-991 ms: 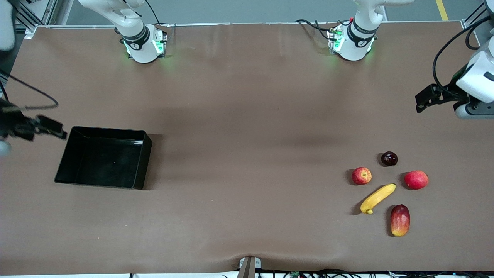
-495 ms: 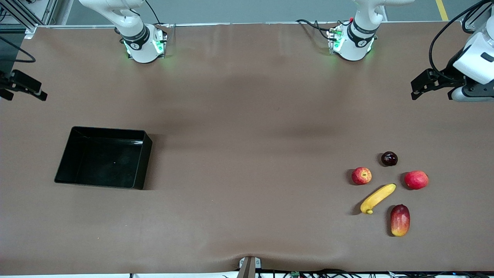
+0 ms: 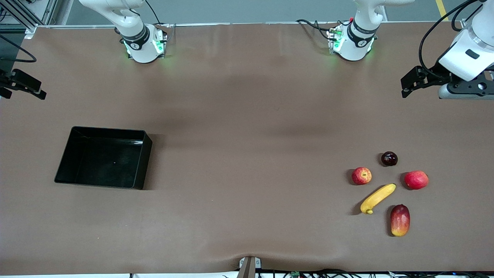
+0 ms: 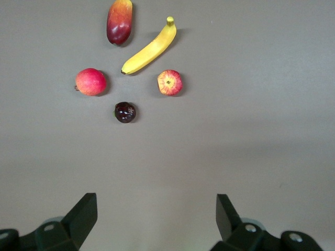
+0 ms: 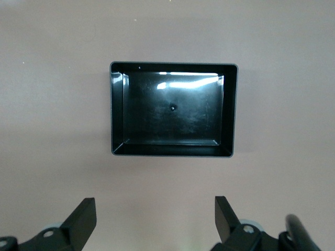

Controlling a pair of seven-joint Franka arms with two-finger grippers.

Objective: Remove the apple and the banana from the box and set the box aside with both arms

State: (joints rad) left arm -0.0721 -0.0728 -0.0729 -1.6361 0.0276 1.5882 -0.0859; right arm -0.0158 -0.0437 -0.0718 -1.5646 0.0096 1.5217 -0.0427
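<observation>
Brown table [image 3: 247, 116] seen under overhead light, grey floor along the top of the frame. The box [image 3: 103, 157] is found empty at mid-left of the front view, toward the right arm's end. The apple [image 3: 361, 175] and banana [image 3: 378, 198] are laid out on the table at lower right, toward the left arm's end, among a pinkish-red fruit [image 3: 416, 180], a mango [image 3: 400, 220] and a dark plum [image 3: 389, 158]. Task is judged done or all but done: fruit out, box well apart from it; nothing obvious is left but parking the arms. Left gripper [image 3: 410, 82] is held over the upper-right table edge, jaws spread wide, nothing gripped. Right gripper [image 3: 24, 85] is held at the upper-left edge, jaws likewise spread and empty.
</observation>
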